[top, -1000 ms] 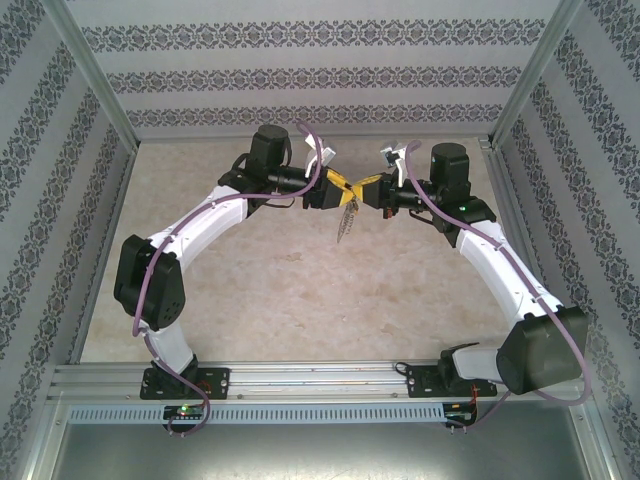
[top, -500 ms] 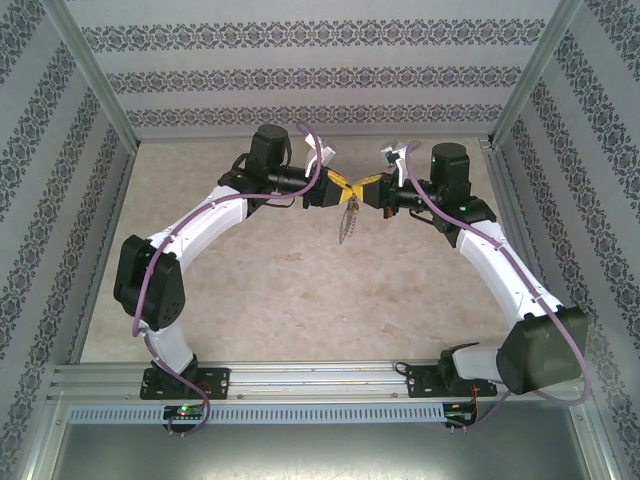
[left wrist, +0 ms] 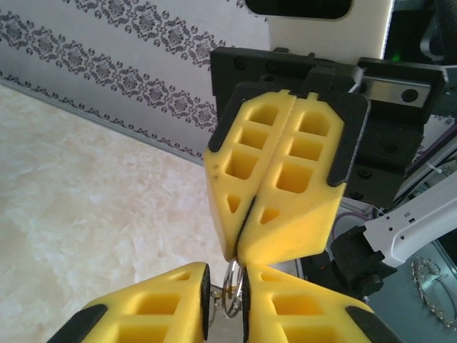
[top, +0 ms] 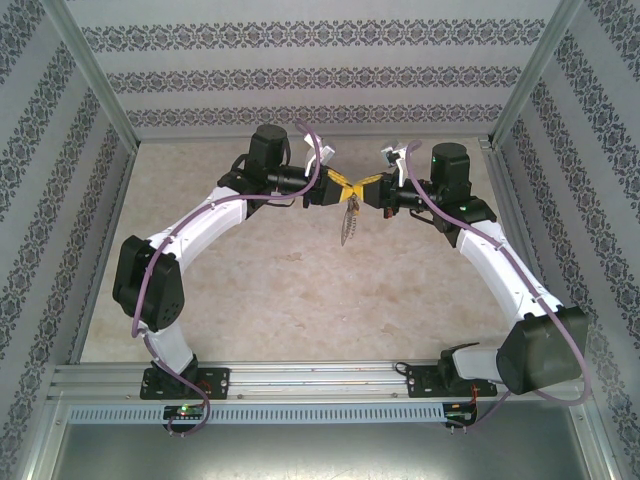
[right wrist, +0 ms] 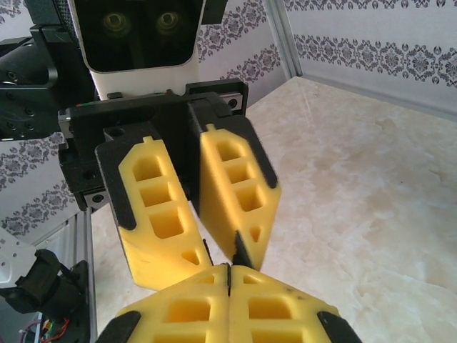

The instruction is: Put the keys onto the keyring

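The left claw (left wrist: pixel 226 284) stands tip to tip with the right claw (left wrist: pixel 240 259), both held up off the table (top: pixel 300 290), presumably so the keyring (top: pixel 347 215) can hang free beneath their meeting tips and be steadied from two sides while a key is threaded on. The right claw is clenched, its fingers pressed flat together. A small silvery ring (left wrist: pixel 232 291) issues right at their seam, so I judge it is grasping the keyring's top. That ring reaches into the narrow slot between the left claw's fingers (left wrist: pixel 150 313); whether they pinch it or merely flank it I cannot tell. The chain (top: pixel 344 235) dangles below both claws, clear of the table. The key I cannot pick out among the yellow fingers.
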{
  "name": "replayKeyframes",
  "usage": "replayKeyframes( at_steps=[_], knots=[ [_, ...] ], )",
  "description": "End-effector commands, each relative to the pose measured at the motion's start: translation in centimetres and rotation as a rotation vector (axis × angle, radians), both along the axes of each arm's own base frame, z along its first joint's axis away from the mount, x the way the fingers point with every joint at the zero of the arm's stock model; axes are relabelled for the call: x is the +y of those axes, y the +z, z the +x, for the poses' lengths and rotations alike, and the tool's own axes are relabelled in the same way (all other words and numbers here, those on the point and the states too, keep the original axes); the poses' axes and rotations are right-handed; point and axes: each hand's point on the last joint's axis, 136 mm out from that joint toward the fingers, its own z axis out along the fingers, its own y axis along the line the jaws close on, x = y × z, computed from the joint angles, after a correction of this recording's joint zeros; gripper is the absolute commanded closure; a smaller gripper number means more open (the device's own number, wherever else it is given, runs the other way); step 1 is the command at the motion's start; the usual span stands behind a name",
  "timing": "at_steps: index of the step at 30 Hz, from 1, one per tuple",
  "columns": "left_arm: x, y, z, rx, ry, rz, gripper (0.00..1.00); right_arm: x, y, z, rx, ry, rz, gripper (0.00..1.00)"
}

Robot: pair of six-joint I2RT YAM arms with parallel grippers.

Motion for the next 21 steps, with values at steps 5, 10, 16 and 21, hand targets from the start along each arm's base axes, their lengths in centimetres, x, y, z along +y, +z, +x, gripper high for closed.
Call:
replayKeyframes(
  at_steps=[5,10,16,21],
  knots=[
    [-0.2,1.9,-0.5,-0.066,0.004,-0.056,0.93,0.4,1.0,-0.7,-0.049,0.039,0.019,1.00],
    [-0.2,1.6,0.0,-0.068,0.033,-0.071,1.00,0.2,1.1,-0.8,-0.057,0.017,0.020,1.00],
    [0.0,1.8,0.6,-0.088,0.089,-0.098,1.00,-1.4,1.8,0.2,-0.077,-0.132,0.029,0.65],
    [0.3,1.6,0.9,-0.093,0.132,-0.100,1.00,-5.0,2.8,1.5,-0.079,-0.338,0.097,0.57]
  ],
)
